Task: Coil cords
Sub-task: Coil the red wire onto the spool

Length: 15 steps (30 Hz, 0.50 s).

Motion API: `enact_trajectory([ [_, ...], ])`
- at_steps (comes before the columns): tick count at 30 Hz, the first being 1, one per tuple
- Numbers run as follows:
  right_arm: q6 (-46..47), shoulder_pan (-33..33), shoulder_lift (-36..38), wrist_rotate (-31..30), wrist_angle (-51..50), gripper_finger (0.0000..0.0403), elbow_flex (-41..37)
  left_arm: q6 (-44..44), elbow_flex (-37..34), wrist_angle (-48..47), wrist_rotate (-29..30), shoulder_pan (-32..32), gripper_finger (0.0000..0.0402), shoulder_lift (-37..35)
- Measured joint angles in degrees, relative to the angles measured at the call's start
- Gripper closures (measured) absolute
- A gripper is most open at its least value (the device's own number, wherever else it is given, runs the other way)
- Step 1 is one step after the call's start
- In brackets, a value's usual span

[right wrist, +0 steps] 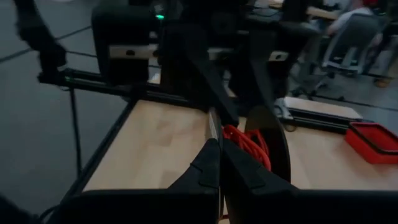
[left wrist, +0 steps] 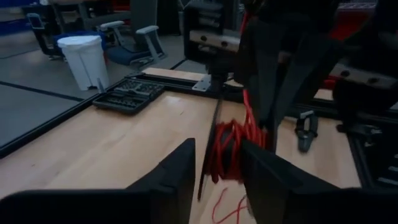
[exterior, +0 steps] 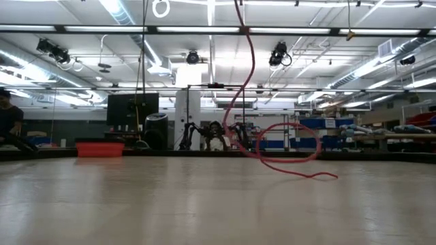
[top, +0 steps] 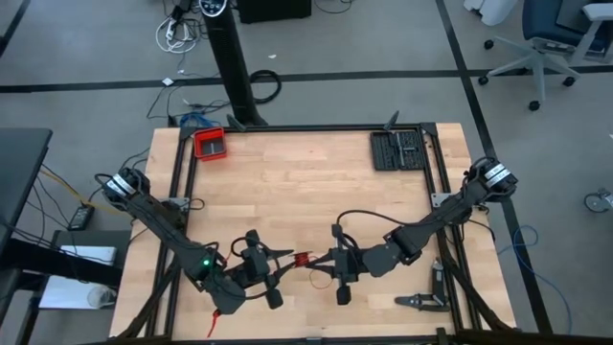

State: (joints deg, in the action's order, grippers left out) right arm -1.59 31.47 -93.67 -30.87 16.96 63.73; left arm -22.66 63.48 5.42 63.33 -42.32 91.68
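High view first: the red cord (top: pixel 303 258) is already wound into a tight little bundle, sitting between my two grippers near the front middle of the tabletop (top: pixel 306 182). I'd call the coiling nearly done; what's left, by my judgement, is tidying the loose tail and setting the bundle down.

My right gripper (right wrist: pixel 219 163) has its fingers pressed together, and the coil sits right at their tips, so I read it as pinched there. My left gripper (left wrist: pixel 217 168) stands with fingers apart, the bundle just ahead in the gap between them, not clamped.

Left wrist view shows a few stray strands trailing onto the wood below the coil. Low view shows a loose red loop (exterior: pixel 289 146) hanging close to that camera, so not all the cord is gathered.
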Motion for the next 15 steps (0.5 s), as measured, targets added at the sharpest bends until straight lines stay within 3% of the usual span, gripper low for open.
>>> enact_trajectory([
  [3, 0.0, -0.7, 0.0, 2.8, 0.4, 0.0402, -1.0, -0.1, 0.0, -0.2, -0.3, 0.1, 0.0266, 0.0],
  [15, -1.6, -0.7, 1.0, 1.7, -1.8, 0.0403, -2.3, -0.3, 0.0, -1.8, 1.6, 1.5, 0.0265, 0.0],
])
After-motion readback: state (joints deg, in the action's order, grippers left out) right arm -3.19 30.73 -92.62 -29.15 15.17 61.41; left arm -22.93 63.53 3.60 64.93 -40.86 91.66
